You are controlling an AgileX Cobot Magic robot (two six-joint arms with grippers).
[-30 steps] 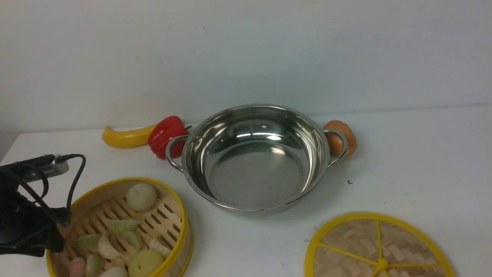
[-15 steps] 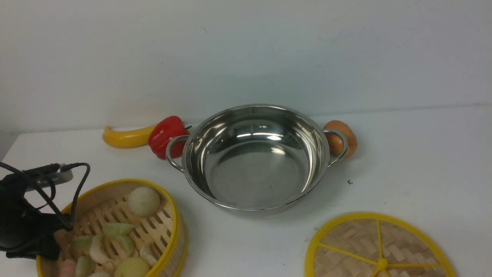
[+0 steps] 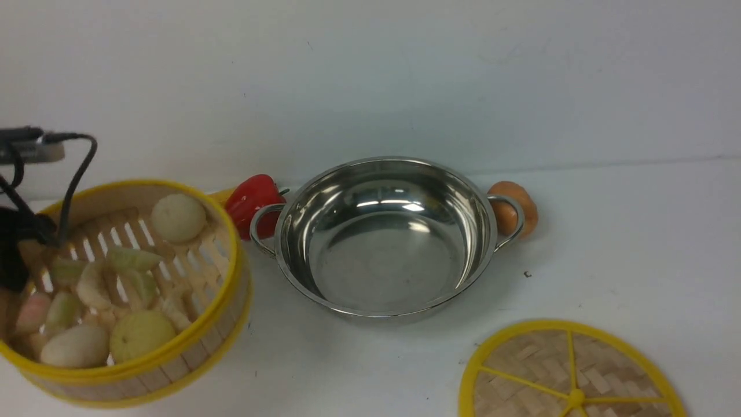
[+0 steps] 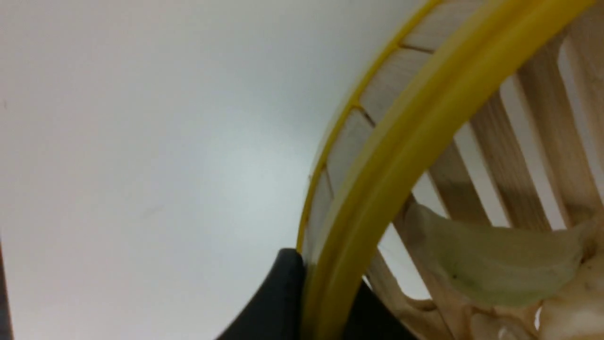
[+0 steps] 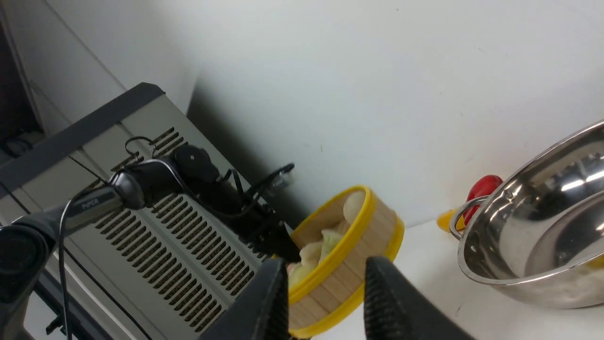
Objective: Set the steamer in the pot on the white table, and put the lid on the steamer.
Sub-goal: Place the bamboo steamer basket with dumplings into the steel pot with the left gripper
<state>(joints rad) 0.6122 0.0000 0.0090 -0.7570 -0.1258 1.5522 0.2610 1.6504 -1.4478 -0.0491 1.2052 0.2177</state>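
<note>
The steamer (image 3: 121, 289), a bamboo basket with yellow rims holding toy buns and dumplings, hangs tilted above the white table (image 3: 637, 231) at the left. My left gripper (image 3: 20, 249) is shut on its left rim; in the left wrist view the gripper (image 4: 325, 307) has a black finger on each side of the yellow rim (image 4: 424, 123). The empty steel pot (image 3: 382, 237) stands in the middle, to the steamer's right. The woven lid (image 3: 570, 376) lies flat at the front right. My right gripper (image 5: 325, 307) is open and empty, out of the front view.
A red pepper (image 3: 249, 200) touches the pot's left handle, and a yellow banana tip (image 3: 220, 196) shows behind the steamer. A brown potato (image 3: 515, 205) sits by the pot's right handle. The white wall runs close behind. A grey vented cabinet (image 5: 155, 245) stands beyond the table's left side.
My left gripper has risen and lifted the steamer off the table. The steamer now hides most of the banana. Pot and lid have not moved.
</note>
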